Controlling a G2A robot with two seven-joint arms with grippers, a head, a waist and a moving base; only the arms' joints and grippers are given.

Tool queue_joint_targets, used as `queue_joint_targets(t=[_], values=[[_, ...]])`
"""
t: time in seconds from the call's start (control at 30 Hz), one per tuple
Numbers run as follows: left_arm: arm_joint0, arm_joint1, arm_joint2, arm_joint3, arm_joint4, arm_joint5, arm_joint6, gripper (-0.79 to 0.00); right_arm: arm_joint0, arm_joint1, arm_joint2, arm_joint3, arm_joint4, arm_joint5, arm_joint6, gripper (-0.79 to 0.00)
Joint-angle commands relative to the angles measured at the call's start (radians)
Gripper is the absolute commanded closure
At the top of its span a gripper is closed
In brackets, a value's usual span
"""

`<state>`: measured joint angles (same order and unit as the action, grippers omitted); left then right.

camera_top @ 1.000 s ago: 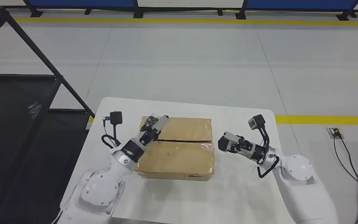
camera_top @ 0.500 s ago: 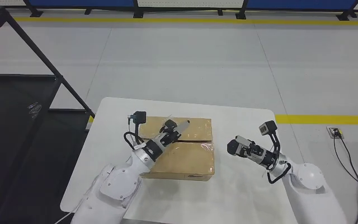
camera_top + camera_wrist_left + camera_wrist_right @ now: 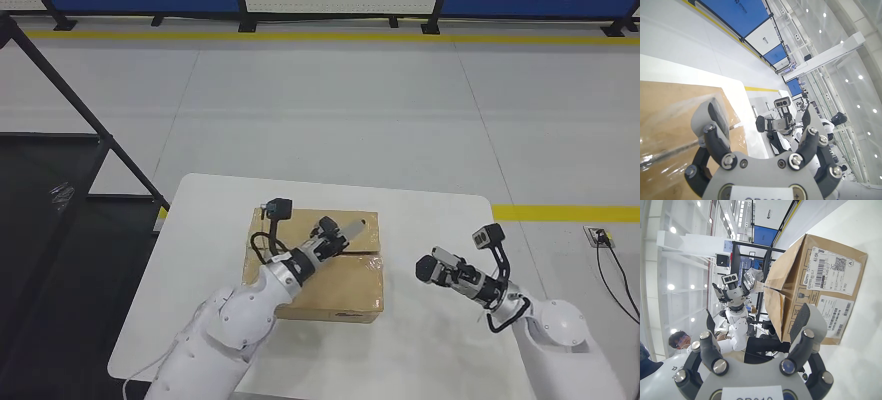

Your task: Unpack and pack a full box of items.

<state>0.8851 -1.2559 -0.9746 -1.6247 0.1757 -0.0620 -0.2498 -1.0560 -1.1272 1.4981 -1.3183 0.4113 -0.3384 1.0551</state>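
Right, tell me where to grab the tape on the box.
Take the tape by its tail, where it folds over the box end facing the right gripper. Come in from that end: along the top seam it is already pulled up loose, bunched at the left gripper's finger, while the tail probably offers a free edge.

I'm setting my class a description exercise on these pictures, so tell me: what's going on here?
A two-armed robot is working on a closed cardboard box on a white table. The left gripper is over the box top, at the taped seam between the flaps, fingers open. The right gripper is beside the box's labelled end, over the table, its fingers open and holding nothing. The flaps are shut, so nothing is unpacked yet.
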Motion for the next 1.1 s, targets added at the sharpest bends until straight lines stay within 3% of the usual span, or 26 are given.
queue_joint_targets(t=[0.0, 1.07], values=[[-0.012, -0.008, 0.017, 0.016, -0.003, -0.006, 0.012, -0.785, -0.001, 0.002, 0.002, 0.009, 0.004, -0.005, 0.006, -0.785], [-0.128, -0.113, 0.179, 0.184, 0.038, -0.051, 0.053, -0.785, 0.045, 0.027, 0.010, 0.152, 0.068, -0.065, 0.077, -0.785]])
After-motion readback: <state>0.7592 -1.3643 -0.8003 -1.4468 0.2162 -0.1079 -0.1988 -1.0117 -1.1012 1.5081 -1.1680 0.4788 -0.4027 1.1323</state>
